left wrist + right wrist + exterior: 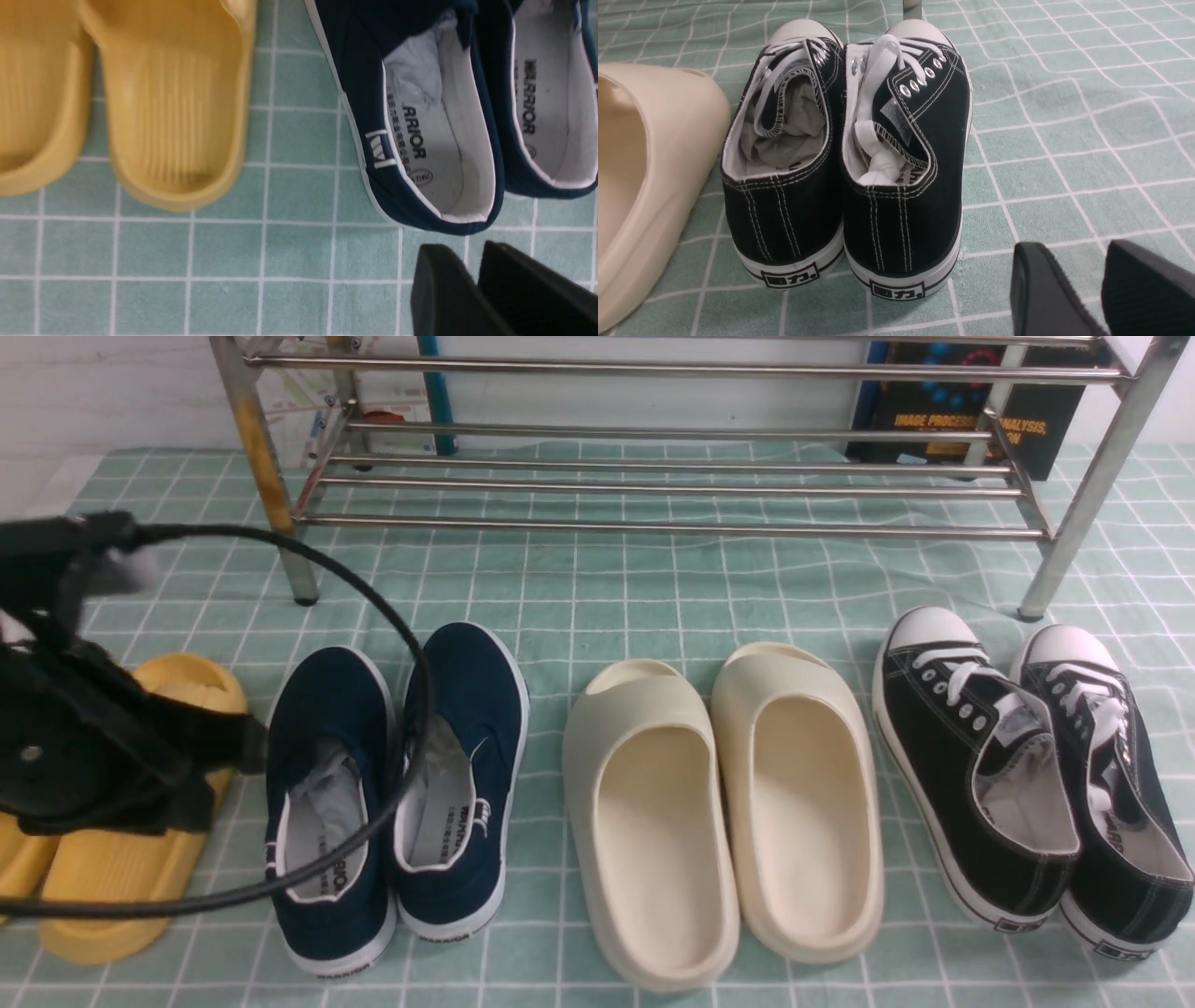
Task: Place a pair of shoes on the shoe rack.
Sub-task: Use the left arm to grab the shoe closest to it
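Observation:
The pair of shoes, two navy slip-ons with white soles, stands side by side at the front left: one shoe [327, 737] [359, 70] and its mate [467, 709] [551, 116]. The shoe rack [653, 527] of steel tubes stands behind them, with nothing on its bars. My left arm [84, 756] hangs over the yellow slides. My left gripper [460, 249] hangs in the air near the nearer navy shoe, apart from it, with a narrow gap and nothing between its fingers. My right gripper [1073, 247] is open and holds nothing, behind and beside the black sneakers' heels.
Yellow slides [121, 887] [173, 116] lie left of the navy pair, cream slides [719, 803] to its right, and black lace-up sneakers [1027, 775] [840, 186] at far right. A black cable [411, 644] loops across the navy shoes. A book [962, 420] leans behind the rack.

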